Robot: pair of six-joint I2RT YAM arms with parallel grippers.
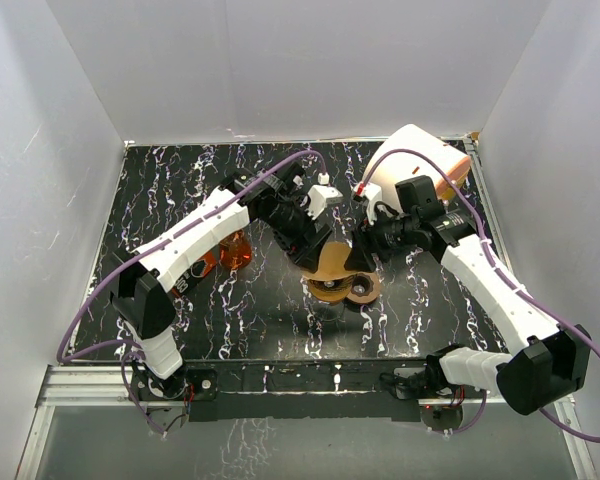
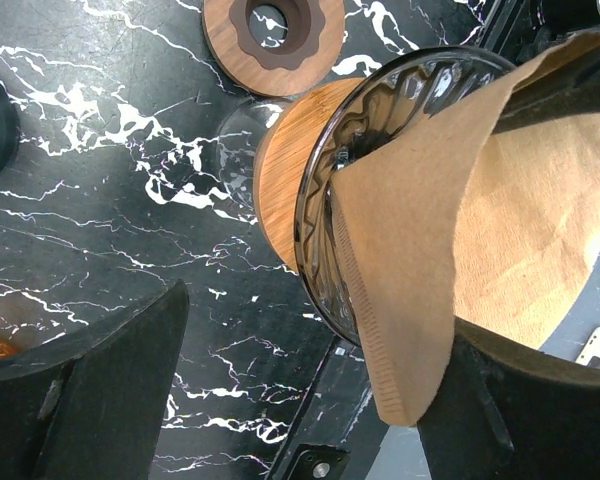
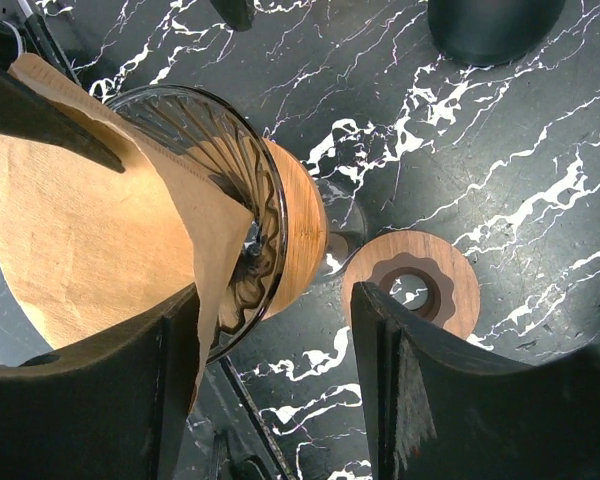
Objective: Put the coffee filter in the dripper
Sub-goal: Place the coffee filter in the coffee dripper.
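1. Position: the dripper (image 2: 380, 130) sits near the middle of the worktop (image 1: 260, 330), slightly toward the near edge. The coffee filter (image 2: 480, 230) is in its mouth but not seated. A wooden ring (image 3: 412, 283) lies just beside it on the right-edge side.
2. Left jaws: spread wide and grasping nothing, with one finger (image 2: 520, 420) against the filter's outer wall.
3. Right jaws: apart, with bare worktop showing between them and nothing clamped. One finger (image 3: 90, 400) overlaps the filter's lower edge.
4. Risk: the folded flap rides over the glass rim and hangs outside. Pressing down now would likely crease it there rather than seat it.
5. Risk: fingers of both arms crowd the one cone. A drag on withdrawal could pull the paper out or tip the dripper toward the ring.
6. Risk: the paper is thin, so a pinch against the ribbed glass may tear it.
7. Filter: brown, unbleached and fibrous. It is opened into a cone with a stitched-looking seam edge, and it looks soft and easily bent.
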